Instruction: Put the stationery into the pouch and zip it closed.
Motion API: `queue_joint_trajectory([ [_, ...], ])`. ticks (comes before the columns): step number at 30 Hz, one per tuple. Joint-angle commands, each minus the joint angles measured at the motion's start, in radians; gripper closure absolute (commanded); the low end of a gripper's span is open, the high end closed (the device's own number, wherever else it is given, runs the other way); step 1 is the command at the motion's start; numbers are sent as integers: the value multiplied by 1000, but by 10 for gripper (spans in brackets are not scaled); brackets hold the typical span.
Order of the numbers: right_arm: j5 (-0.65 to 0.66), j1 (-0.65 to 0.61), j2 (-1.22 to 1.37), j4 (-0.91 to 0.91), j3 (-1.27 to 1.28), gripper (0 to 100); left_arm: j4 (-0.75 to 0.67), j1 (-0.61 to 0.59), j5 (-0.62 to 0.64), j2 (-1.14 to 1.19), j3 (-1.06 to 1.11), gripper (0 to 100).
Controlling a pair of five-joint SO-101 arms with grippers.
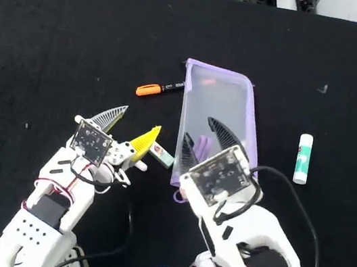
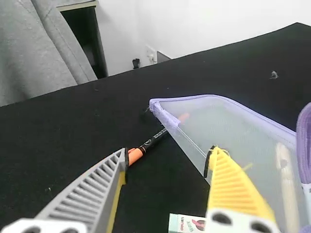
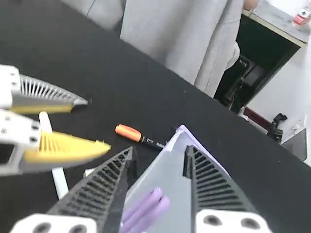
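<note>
Could shove the pouch askew with the open, empty right gripper. Might knock the eraser away with the left gripper, also open, empty.

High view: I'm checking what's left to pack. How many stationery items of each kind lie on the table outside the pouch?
Marker pen: 1
Glue stick: 1
Eraser: 1
White pen: 1
Total: 4
</note>
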Motion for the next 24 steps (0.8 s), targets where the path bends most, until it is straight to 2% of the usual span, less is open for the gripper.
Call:
queue_joint_trajectory([
  [1, 60, -32, 16, 94, -85, 823, -3, -10, -9, -6, 19, 727],
  [4, 57, -48, 16, 138, -68, 823, -3, -12, -9, -6, 19, 727],
  [8, -14, -38, 16, 196, 18, 823, -5, -38, -5, -6, 16, 727],
  [11, -32, -40, 15, 233, 81, 823, -46, -56, -2, 2, 19, 727],
  [18, -18, -37, 36, 252, 104, 840, -52, -59, -2, 3, 19, 727],
  [24, 57, -37, 217, 270, 125, 838, -52, -59, -2, 3, 19, 727],
])
